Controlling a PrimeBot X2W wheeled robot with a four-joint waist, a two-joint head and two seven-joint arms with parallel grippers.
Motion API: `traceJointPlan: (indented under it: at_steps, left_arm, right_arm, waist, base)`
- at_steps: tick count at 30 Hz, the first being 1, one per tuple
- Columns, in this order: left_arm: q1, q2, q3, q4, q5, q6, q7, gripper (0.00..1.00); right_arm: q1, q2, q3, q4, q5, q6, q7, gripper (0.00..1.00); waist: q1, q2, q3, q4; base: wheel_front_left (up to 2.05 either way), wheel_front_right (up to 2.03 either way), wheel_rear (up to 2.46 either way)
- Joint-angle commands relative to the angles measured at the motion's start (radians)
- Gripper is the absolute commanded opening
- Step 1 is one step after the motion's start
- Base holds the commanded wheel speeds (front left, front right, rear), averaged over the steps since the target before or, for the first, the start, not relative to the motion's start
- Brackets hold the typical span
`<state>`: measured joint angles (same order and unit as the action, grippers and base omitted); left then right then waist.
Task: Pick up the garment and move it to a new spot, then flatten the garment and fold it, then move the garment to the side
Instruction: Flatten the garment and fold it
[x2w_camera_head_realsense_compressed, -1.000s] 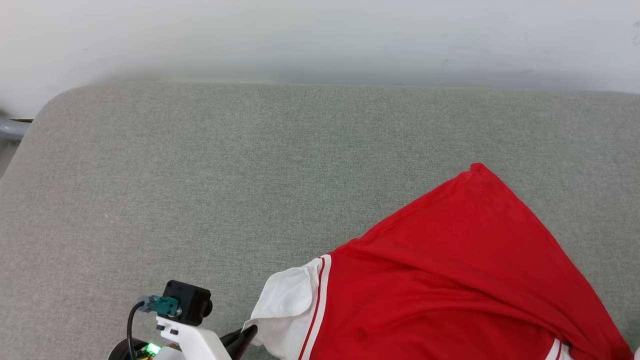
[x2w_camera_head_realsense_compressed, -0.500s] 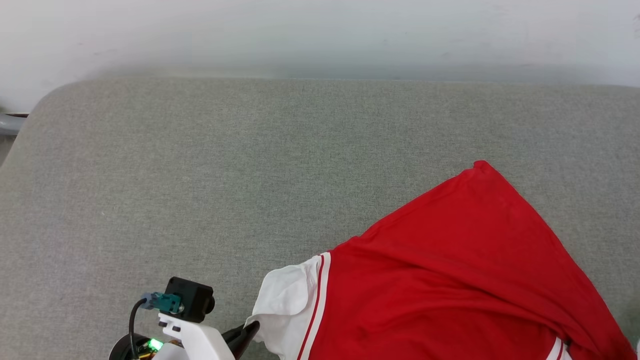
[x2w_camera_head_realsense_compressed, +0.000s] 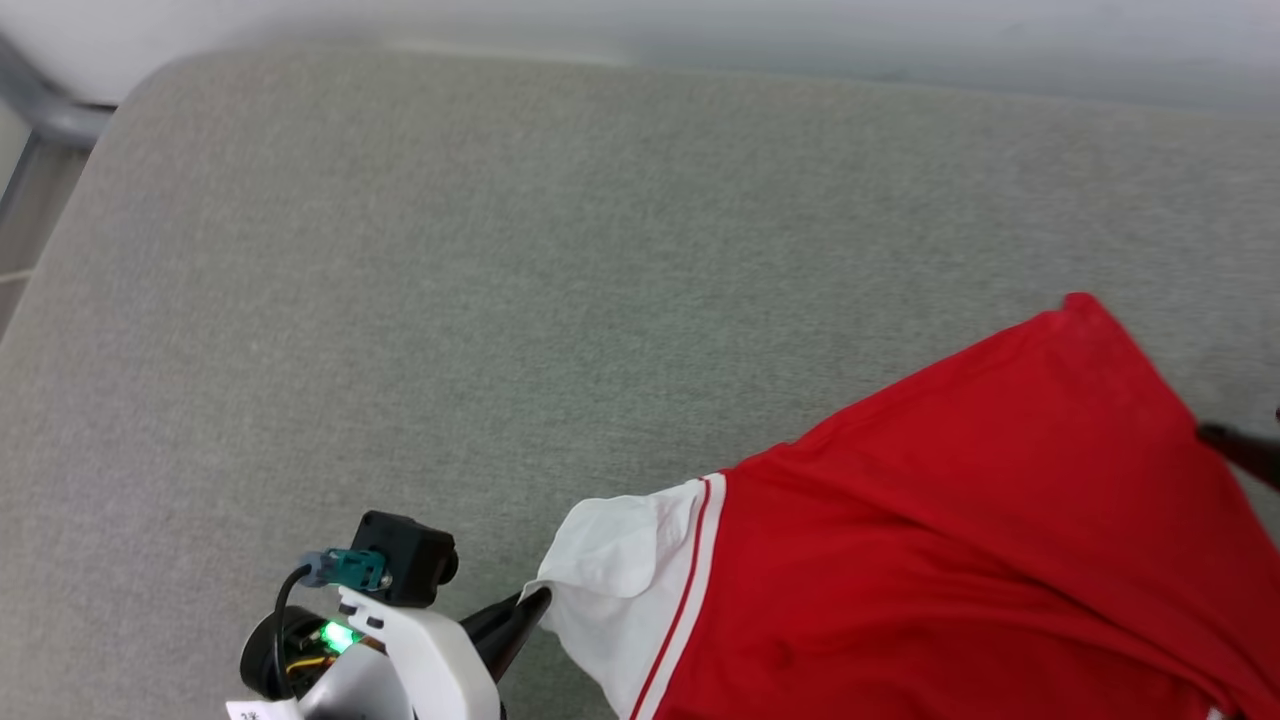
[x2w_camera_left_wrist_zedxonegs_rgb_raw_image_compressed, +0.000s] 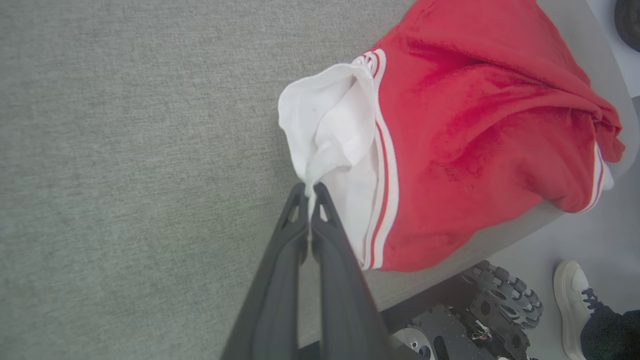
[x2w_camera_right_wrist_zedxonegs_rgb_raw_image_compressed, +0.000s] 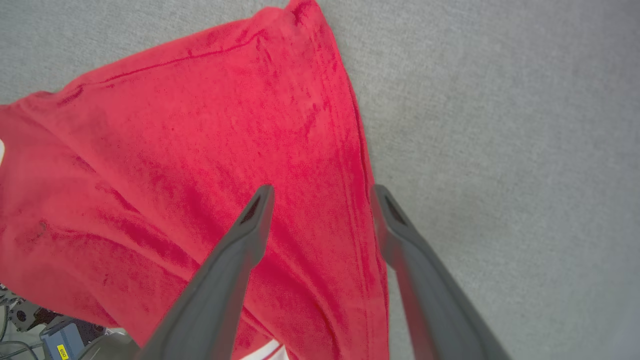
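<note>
The garment (x2w_camera_head_realsense_compressed: 960, 520), a red jersey with a white sleeve and striped trim, lies rumpled at the right front of the grey cushioned surface (x2w_camera_head_realsense_compressed: 500, 300). My left gripper (x2w_camera_head_realsense_compressed: 535, 600) is shut on the edge of the white sleeve (x2w_camera_left_wrist_zedxonegs_rgb_raw_image_compressed: 330, 125); the wrist view shows the cloth pinched at the left gripper's tip (x2w_camera_left_wrist_zedxonegs_rgb_raw_image_compressed: 309, 190). My right gripper (x2w_camera_right_wrist_zedxonegs_rgb_raw_image_compressed: 322, 192) stands open above the garment's red right edge (x2w_camera_right_wrist_zedxonegs_rgb_raw_image_compressed: 300, 150), with one dark fingertip (x2w_camera_head_realsense_compressed: 1225, 438) poking in at the head view's right border. The numerals are hidden.
The cushion's rounded left corner (x2w_camera_head_realsense_compressed: 120, 110) meets a grey metal frame (x2w_camera_head_realsense_compressed: 40, 105). The front edge drops to the floor, where my wheeled base (x2w_camera_left_wrist_zedxonegs_rgb_raw_image_compressed: 500, 300) and a person's white shoe (x2w_camera_left_wrist_zedxonegs_rgb_raw_image_compressed: 570, 300) stand. Bare cushion stretches left of the garment and behind it.
The head camera has tilted and shifted, so the whole scene sits differently. A right fingertip has come into the head view at the right border. The left gripper still holds the sleeve.
</note>
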<state>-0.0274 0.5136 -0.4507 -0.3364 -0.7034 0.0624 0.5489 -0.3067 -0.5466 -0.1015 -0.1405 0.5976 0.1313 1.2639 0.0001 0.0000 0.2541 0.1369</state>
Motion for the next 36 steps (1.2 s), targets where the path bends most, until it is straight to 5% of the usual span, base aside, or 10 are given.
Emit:
traceJointPlan:
  at_steps: [1,12,27,29,36]
  left_arm:
    - [-0.027,-0.010,-0.005,-0.004,0.006,-0.007,-0.008,0.00]
    - [-0.095,-0.049,-0.045,0.023,0.016,-0.046,-0.025,0.00]
    - [-0.130,-0.075,-0.068,0.050,0.025,-0.063,-0.054,0.00]
    - [-0.131,-0.075,-0.066,0.053,0.023,-0.061,-0.053,0.00]
    - [-0.141,-0.080,-0.049,0.071,0.011,-0.063,-0.075,0.00]
  right_arm:
    - [-0.074,0.021,0.016,0.026,-0.037,-0.001,0.022,1.00]
    - [-0.323,0.047,0.044,0.288,-0.205,-0.001,0.038,1.00]
    - [-0.254,0.030,0.136,0.467,-0.240,-0.001,0.004,1.00]
    - [-0.241,0.030,0.150,0.478,-0.230,-0.001,0.002,0.00]
    - [-0.257,0.033,0.154,0.501,-0.212,-0.001,-0.055,0.00]
  waist:
    - [-0.0001,0.0000,0.056,0.051]
    - [-0.0001,0.0000,0.159,0.161]
    - [-0.0001,0.0000,0.185,0.209]
    - [-0.0001,0.0000,0.186,0.207]
    - [-0.0001,0.0000,0.158,0.183]
  base:
    - [0.00,0.00,0.00]
    - [0.00,0.00,0.00]
    - [0.00,0.00,0.00]
    - [0.00,0.00,0.00]
    - [0.00,0.00,0.00]
